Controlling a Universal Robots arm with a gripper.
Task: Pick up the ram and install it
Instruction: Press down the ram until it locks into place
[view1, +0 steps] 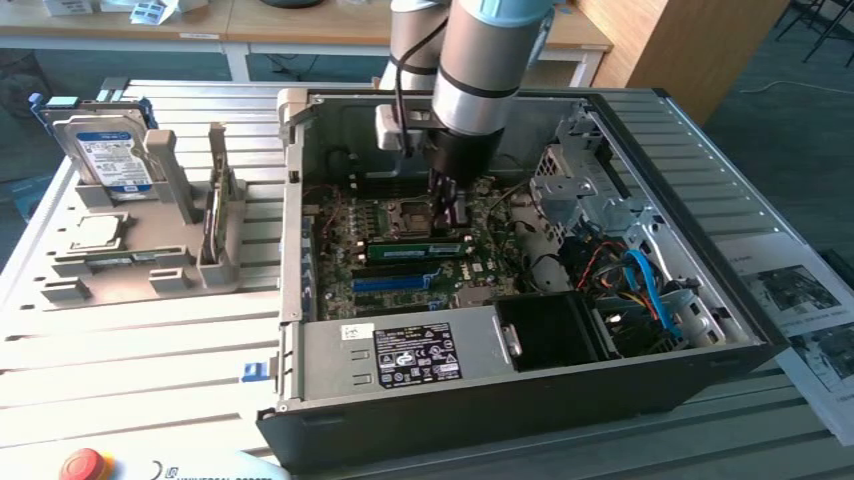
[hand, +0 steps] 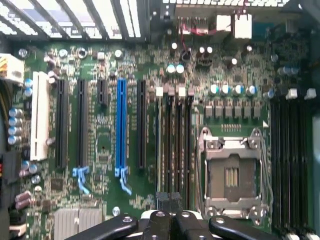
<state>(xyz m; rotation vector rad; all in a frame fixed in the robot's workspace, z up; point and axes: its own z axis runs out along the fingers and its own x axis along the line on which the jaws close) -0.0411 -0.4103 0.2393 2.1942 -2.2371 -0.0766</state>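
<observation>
Hand (view1: 450, 222) closed, down on the ram (view1: 416, 241) seated in the motherboard (hand: 100, 150), whose empty processor socket (hand: 232, 175) faces the wrist camera.

Open computer case (view1: 400, 400), dark, lying on a slatted metal table (view1: 134, 340); green motherboard (view1: 387, 270) exposed. Robot arm (view1: 487, 60) reaching down into the case; gripper (view1: 447, 215) closed, tips at the ram (view1: 416, 248), a green stick standing on edge in a memory slot. Pale grey holder (view1: 160, 250) at the exterior view's left, carrying an upright hard drive (view1: 114, 150) and a square processor chip (view1: 96, 232). Red button (view1: 83, 465) at the near edge
</observation>
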